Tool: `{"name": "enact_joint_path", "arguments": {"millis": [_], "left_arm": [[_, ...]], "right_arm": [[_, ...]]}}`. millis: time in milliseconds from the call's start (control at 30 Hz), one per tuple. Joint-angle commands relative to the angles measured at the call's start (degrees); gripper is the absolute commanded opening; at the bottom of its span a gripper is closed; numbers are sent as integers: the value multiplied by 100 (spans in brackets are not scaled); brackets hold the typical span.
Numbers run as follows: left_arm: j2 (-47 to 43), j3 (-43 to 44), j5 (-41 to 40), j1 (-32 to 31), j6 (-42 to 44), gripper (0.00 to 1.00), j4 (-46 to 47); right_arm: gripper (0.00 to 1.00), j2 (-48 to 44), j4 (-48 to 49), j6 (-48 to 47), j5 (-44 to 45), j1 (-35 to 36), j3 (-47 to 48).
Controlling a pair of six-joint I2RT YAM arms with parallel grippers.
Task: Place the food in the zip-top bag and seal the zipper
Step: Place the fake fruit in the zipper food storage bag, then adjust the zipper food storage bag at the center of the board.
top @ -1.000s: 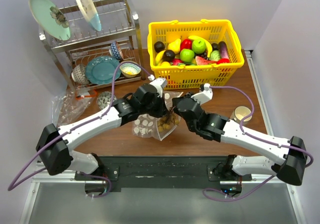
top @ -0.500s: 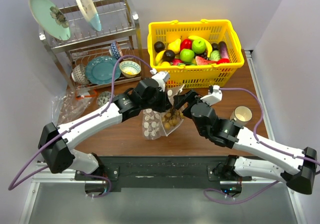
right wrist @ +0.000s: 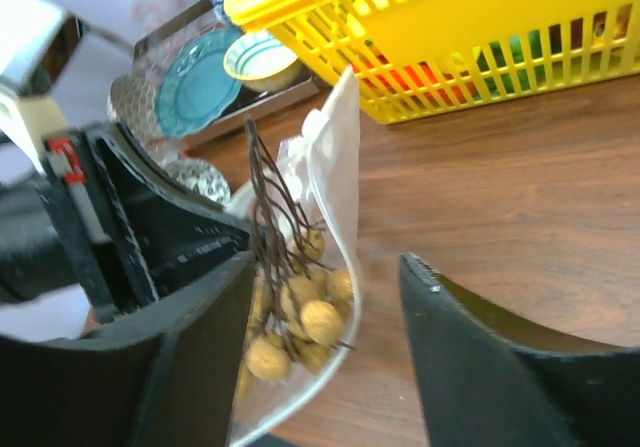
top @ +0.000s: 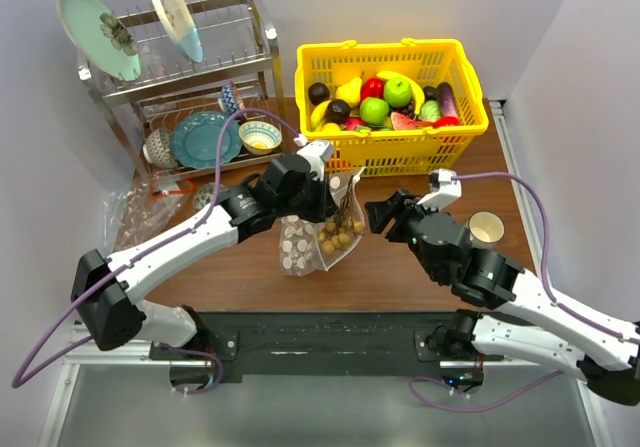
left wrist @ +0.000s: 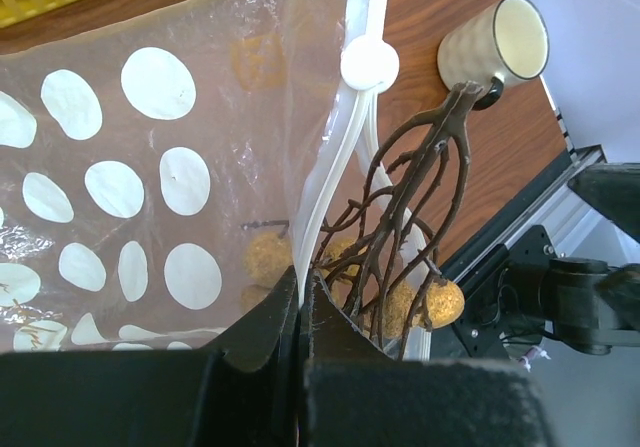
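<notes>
The zip-top bag (top: pixel 298 252), clear with white dots on one side, hangs upright in mid-table. My left gripper (top: pixel 325 205) is shut on its mouth edge. In the left wrist view the jaws (left wrist: pixel 300 282) pinch the white zipper (left wrist: pixel 340 157) below its round slider (left wrist: pixel 370 65). A cluster of small tan balls (top: pixel 340 235) on brown twigs sits inside the bag (left wrist: pixel 150 167), stems sticking out. My right gripper (top: pixel 375 215) is open just right of the bag, holding nothing. Its view shows the cluster (right wrist: pixel 305 317) and the bag (right wrist: pixel 335 147) between the fingers. Green apples (top: pixel 398 90) and a red fruit (top: pixel 373 87) lie in the basket.
The yellow basket (top: pixel 395 142) stands behind the bag at the back. A small cup (top: pixel 485 229) stands on the table right of my right gripper. A dish rack (top: pixel 190 77) with plates and bowls fills the back left. Crumpled clear plastic (top: pixel 130 217) lies at the left.
My right gripper was shut at the bag's mouth on the cluster; it has opened and drawn back to the right. The cluster now rests in the bag, which my left gripper still holds.
</notes>
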Motion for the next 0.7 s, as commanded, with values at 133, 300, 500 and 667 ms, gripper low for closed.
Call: {"name": "enact_joint_path", "arguments": {"millis": [133,300,500,667], "left_arm": [[-583,116,-34,48,108,0,-46],[-768,116,-26,40,100,0,-107],[-944,90,-35,48,100,0,-213],[-944,133,123,57,109,0,-230]], "right_arm": [[57,388,-175,-677,-1277,26,63],[54,855,-246,-677,-1499,26,328],[51,846,-61,-642,-1508,26,284],[45,925,-53,-581,-1455,26,284]]}}
